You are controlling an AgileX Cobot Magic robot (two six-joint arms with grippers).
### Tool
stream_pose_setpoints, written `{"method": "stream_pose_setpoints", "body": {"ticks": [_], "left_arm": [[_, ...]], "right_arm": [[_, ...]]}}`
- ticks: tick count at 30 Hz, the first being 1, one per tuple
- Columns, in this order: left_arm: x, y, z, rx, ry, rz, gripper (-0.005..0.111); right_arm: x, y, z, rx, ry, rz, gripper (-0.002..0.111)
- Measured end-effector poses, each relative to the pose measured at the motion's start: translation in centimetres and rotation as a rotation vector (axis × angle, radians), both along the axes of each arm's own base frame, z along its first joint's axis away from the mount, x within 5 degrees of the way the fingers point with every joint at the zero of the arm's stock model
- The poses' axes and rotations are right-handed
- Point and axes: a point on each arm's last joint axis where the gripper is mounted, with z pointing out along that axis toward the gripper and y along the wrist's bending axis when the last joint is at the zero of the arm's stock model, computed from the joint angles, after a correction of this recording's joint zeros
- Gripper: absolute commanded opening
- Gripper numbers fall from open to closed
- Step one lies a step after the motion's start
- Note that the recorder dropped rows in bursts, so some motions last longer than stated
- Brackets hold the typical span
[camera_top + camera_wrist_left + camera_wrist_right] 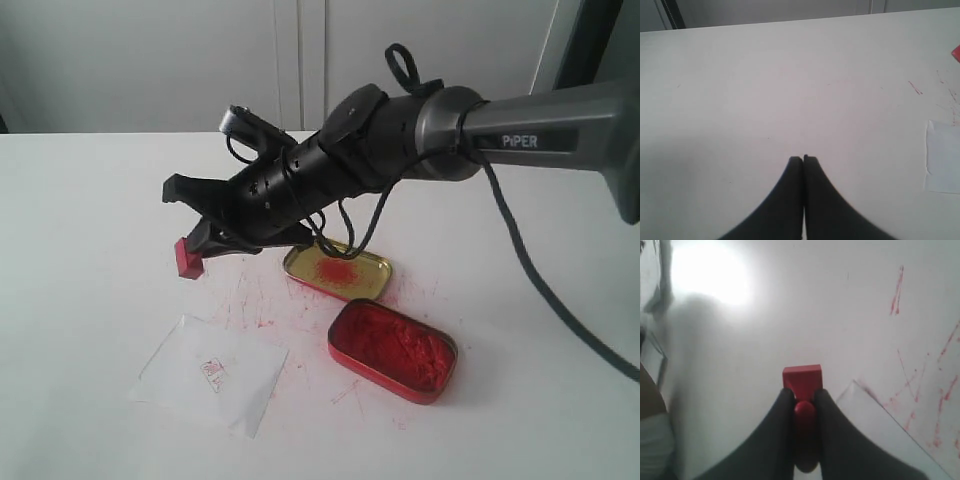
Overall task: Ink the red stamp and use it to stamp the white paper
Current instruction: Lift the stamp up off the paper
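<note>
The right hand (803, 396) grips the small red plastic stamp (802, 376); set it down on the table beside the thin white paper (210, 372).

Exterior view is bright and even, and the white table (90, 200) is close to washing out. A faint, fuzzy-edged shadow sits almost straight beneath the right arm (540, 125), so the light comes from above. A thin darker shadow hugs the near side of the red tin (345, 355). The whole picture is a little soft, with no hard glare.

Left wrist view is duller and greyer. The table darkens toward the left gripper (803, 159), a black featureless shape with smeared edges. The white paper (944, 160) shows as pale grey.

Right wrist view has a big burnt-out glare patch on the table with grey shadow beside it. The right gripper (802, 395) is out of focus, and the red stamp (801, 376) is soft and oversaturated.
</note>
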Motion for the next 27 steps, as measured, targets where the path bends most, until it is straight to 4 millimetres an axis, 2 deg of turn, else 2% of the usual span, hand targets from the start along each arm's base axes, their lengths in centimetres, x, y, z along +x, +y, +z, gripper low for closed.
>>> {"method": "stream_pose_setpoints", "body": {"ticks": [3,11,26,27], "left_arm": [[0.0,0.0,0.0,0.0,0.0,0.0,0.0],[0.0,0.0,0.0,0.0,0.0,0.0,0.0],[0.0,0.0,0.0,0.0,0.0,0.0,0.0],[0.0,0.0,0.0,0.0,0.0,0.0,0.0]], "right_arm": [[0.9,0.4,-1.7,0.045,0.038,-0.097,0.0],[1.6,0.7,-5.1,0.036,0.098,-0.161,0.0],[1.7,1.2,-8.1,0.026,0.157,-0.225,0.0],[1.7,1.2,-8.2,0.024,0.158,-0.225,0.003]]}}
